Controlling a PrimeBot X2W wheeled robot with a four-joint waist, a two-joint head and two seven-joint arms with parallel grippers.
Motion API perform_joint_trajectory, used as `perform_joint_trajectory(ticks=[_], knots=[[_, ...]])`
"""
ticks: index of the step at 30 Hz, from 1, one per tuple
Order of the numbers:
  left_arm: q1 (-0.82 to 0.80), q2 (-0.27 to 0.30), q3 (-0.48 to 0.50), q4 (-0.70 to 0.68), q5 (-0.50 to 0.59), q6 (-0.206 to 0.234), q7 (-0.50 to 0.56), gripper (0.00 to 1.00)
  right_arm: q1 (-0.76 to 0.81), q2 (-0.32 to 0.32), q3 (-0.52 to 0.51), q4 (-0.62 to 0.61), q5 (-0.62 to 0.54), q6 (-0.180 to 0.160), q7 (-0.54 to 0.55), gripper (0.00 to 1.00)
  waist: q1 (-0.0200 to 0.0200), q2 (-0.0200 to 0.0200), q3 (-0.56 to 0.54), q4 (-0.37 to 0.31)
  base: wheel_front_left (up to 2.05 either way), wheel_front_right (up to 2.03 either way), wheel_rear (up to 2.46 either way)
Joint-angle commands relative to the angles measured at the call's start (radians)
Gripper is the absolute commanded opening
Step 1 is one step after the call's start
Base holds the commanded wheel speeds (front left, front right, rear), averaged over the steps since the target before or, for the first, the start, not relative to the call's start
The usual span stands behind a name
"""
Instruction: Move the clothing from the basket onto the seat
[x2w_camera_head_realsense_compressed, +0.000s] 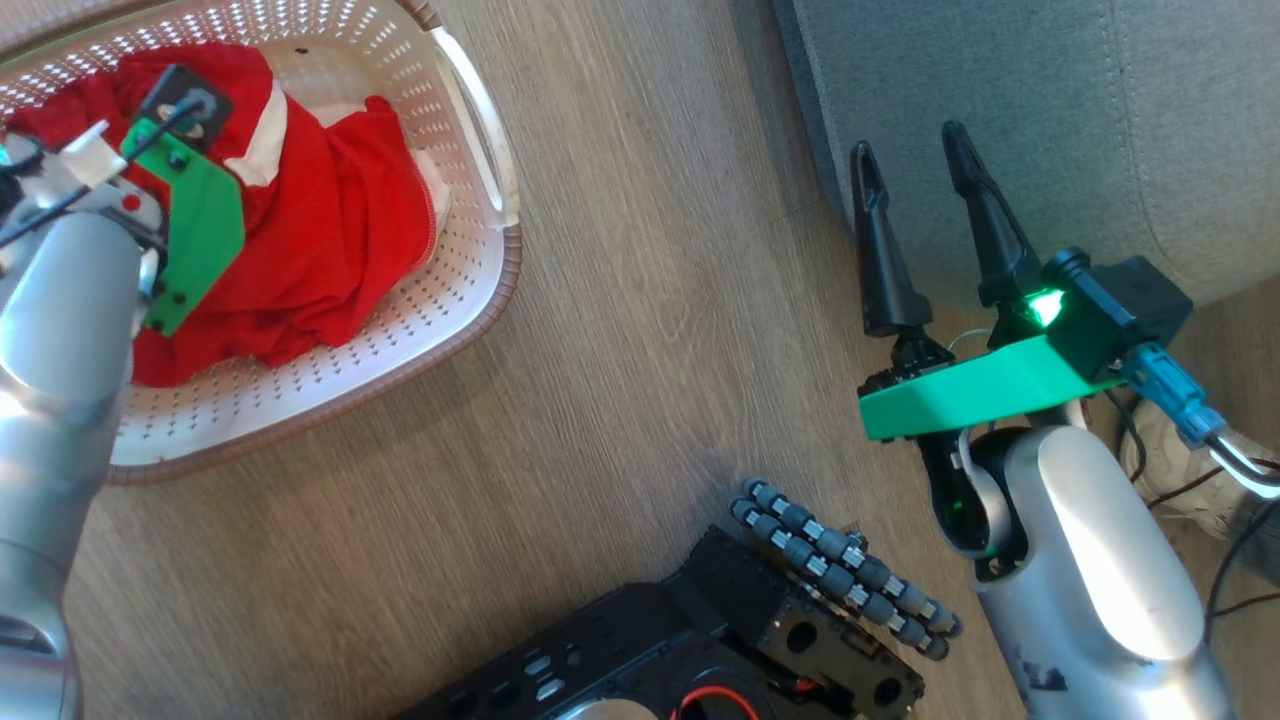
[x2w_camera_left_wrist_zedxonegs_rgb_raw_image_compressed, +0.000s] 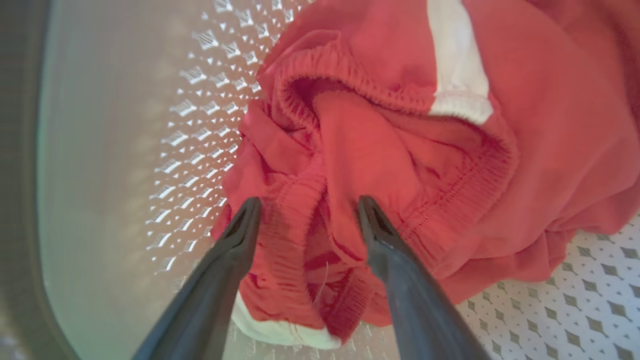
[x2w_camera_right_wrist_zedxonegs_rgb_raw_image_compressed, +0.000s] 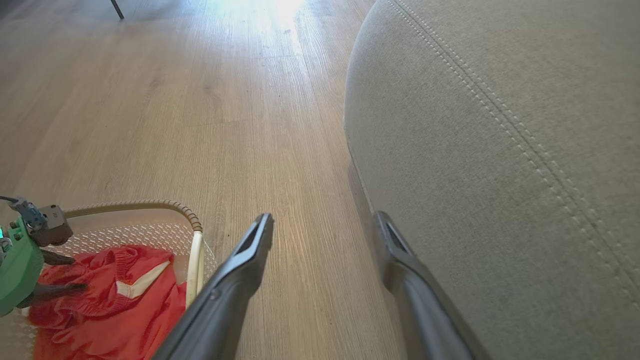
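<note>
**Left gripper** (x2w_camera_left_wrist_zedxonegs_rgb_raw_image_compressed: 308, 200) — jaws spread wide and grasping nothing. The two dark fingers straddled a bunched, ribbed fold of the clothing (x2w_camera_left_wrist_zedxonegs_rgb_raw_image_compressed: 400, 150), with the tips at the fabric's surface. Whether they pressed into it could not be told.

**Right gripper** (x2w_camera_right_wrist_zedxonegs_rgb_raw_image_compressed: 324, 215) — jaws released and empty. It hung above the floor (x2w_camera_right_wrist_zedxonegs_rgb_raw_image_compressed: 200, 100) just beside the rounded corner of the seat (x2w_camera_right_wrist_zedxonegs_rgb_raw_image_compressed: 500, 150), well apart from the basket (x2w_camera_head_realsense_compressed: 480, 270).

**Clothing.** Bright red, with a white stripe and white trim. It lay heaped in the basket against one end, leaving part of the perforated bottom bare. None of it lay on the seat.

**Basket.** Cream, perforated, brown braided rim. It stood on the wooden floor at the robot's left.

**Seat.** Grey upholstery with pale double stitching. It stood at the robot's right, with a strip of floor between it and the basket.

**Step in hand (judged).** The pick: the left arm was placed over the heap and the grasp had not yet been made. The carry and the drop remained undone.

**Next move (judged).** The left jaws should sink a little into the fold and clench on the thick ribbed band rather than on a single loose layer. The lift should then clear the rim before swinging across to the seat. The garments looked tangled, so one pull might drag the whole heap or shed part of it.
</note>
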Motion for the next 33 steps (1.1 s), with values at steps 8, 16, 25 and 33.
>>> perform_joint_trajectory(ticks=[8, 16, 25, 33], knots=[[-0.030, 0.038, -0.001, -0.040, 0.008, 0.012, 0.024, 1.00, 0.026, -0.005, 0.029, -0.031, 0.018, 0.007, -0.013, 1.00, 0.0000, 0.0000, 0.013, -0.006, 0.00, 0.00, 0.00], [-0.036, 0.048, -0.020, -0.050, 0.002, 0.014, 0.047, 1.00, 0.024, -0.005, 0.034, -0.033, 0.022, 0.007, -0.013, 1.00, 0.0000, 0.0000, 0.027, -0.009, 0.00, 0.00, 0.00], [-0.035, 0.054, -0.032, -0.062, -0.014, 0.012, 0.063, 0.49, 0.020, -0.005, 0.041, -0.038, 0.031, 0.007, -0.013, 1.00, 0.0000, 0.0000, 0.043, -0.014, 0.00, 0.00, 0.00], [-0.030, 0.054, -0.046, -0.076, -0.025, 0.015, 0.065, 0.00, 0.017, -0.005, 0.043, -0.036, 0.037, 0.007, -0.013, 1.00, 0.0000, 0.0000, 0.049, -0.013, 0.00, 0.00, 0.00]])
